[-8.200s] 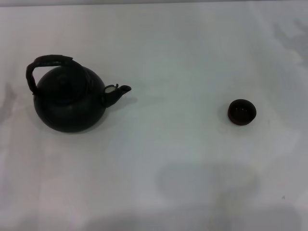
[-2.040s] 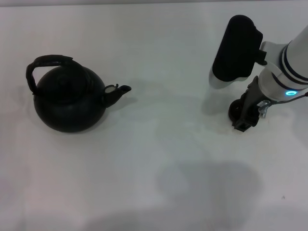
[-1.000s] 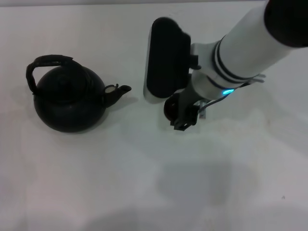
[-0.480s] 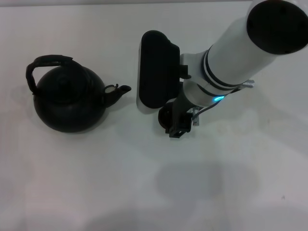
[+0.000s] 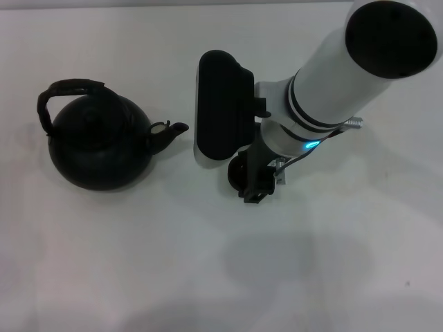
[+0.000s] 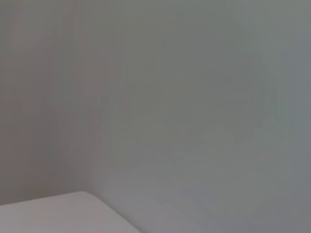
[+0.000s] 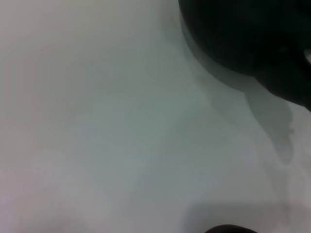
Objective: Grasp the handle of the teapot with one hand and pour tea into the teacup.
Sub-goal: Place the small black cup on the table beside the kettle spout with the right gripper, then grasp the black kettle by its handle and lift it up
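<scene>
The matte black teapot [image 5: 97,149] stands at the left of the white table [image 5: 208,270], its arched dark handle [image 5: 73,86] over the lid and its spout [image 5: 173,130] pointing right. My right gripper [image 5: 249,181] is just right of the spout, down at the table, shut on the tiny dark teacup [image 5: 236,173]. In the right wrist view the teapot [image 7: 243,34] fills one corner and the teacup's rim [image 7: 228,229] barely shows at the edge. My left gripper is out of view.
The right arm's white forearm [image 5: 346,76] and black wrist housing [image 5: 220,104] hang over the middle and back right of the table. The left wrist view shows only a grey wall [image 6: 184,97] and a white corner [image 6: 58,216].
My right gripper has carried the teacup from the right side of the table leftward to just right of the teapot's spout. In the last half second it barely moved. The teapot stayed put.
</scene>
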Action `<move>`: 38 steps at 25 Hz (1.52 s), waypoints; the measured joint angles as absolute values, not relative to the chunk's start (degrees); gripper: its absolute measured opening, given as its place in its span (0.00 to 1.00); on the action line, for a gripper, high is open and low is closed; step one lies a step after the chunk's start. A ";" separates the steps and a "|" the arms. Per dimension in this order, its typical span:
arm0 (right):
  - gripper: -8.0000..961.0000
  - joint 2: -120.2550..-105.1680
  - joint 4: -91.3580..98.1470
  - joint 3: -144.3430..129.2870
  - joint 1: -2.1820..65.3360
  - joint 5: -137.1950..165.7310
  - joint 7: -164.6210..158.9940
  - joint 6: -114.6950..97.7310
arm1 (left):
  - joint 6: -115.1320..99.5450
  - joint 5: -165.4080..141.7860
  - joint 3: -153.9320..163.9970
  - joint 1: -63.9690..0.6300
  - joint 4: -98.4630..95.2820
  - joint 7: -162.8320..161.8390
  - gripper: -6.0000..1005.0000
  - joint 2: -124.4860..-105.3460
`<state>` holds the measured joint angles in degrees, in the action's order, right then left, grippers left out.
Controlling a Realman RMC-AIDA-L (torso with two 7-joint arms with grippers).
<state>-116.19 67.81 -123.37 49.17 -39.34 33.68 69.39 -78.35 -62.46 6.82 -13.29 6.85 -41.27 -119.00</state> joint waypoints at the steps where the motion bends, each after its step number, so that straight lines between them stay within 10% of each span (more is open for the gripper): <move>1: 0.77 -116.19 67.59 -123.51 49.38 -39.42 33.55 69.42 | -78.36 -62.45 6.83 -13.29 6.85 -41.46 0.87 -119.00; 25: 0.91 -116.08 71.88 -118.85 47.53 -43.60 36.11 71.90 | -77.85 -62.31 6.85 -13.11 6.86 -43.07 0.87 -118.91; 38: 0.91 -115.46 81.49 -95.79 27.99 -58.08 51.67 60.31 | -77.92 -59.29 6.68 -12.81 7.47 -44.34 0.87 -119.16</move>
<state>-115.46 81.49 -95.80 27.99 -58.08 51.67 60.31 -77.92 -59.29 6.68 -12.81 7.47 -44.34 -119.16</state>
